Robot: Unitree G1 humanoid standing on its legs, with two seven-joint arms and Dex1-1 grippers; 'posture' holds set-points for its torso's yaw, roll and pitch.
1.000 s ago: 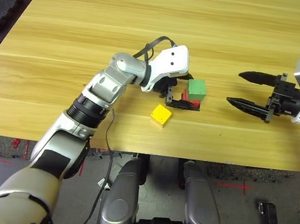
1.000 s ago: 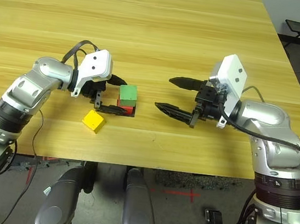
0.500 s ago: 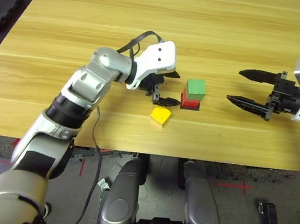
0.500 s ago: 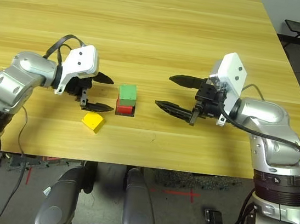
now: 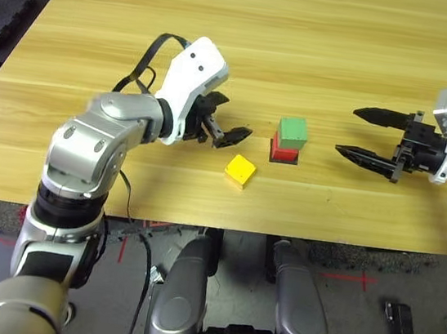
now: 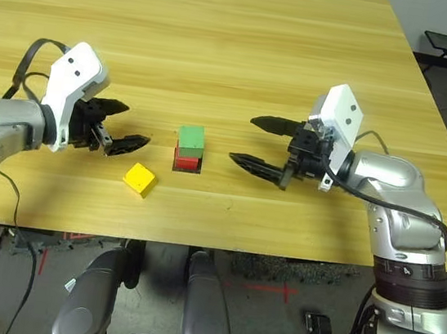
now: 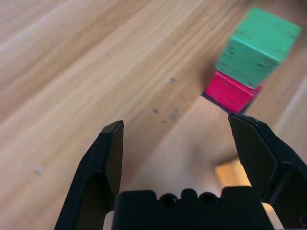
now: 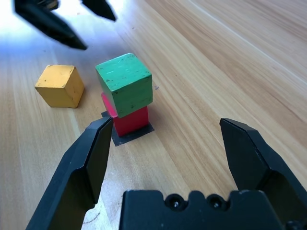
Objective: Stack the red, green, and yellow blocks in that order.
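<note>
So your left tool (image 5: 227,129) hangs wide and empty beside the green block (image 5: 292,132) topping the red block (image 5: 281,151), yellow block (image 5: 240,170) just below it, ready for pickup.

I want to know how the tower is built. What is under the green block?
The red block sits right under the green block. Below it lies a flat black patch; its covered middle is hidden.
</note>
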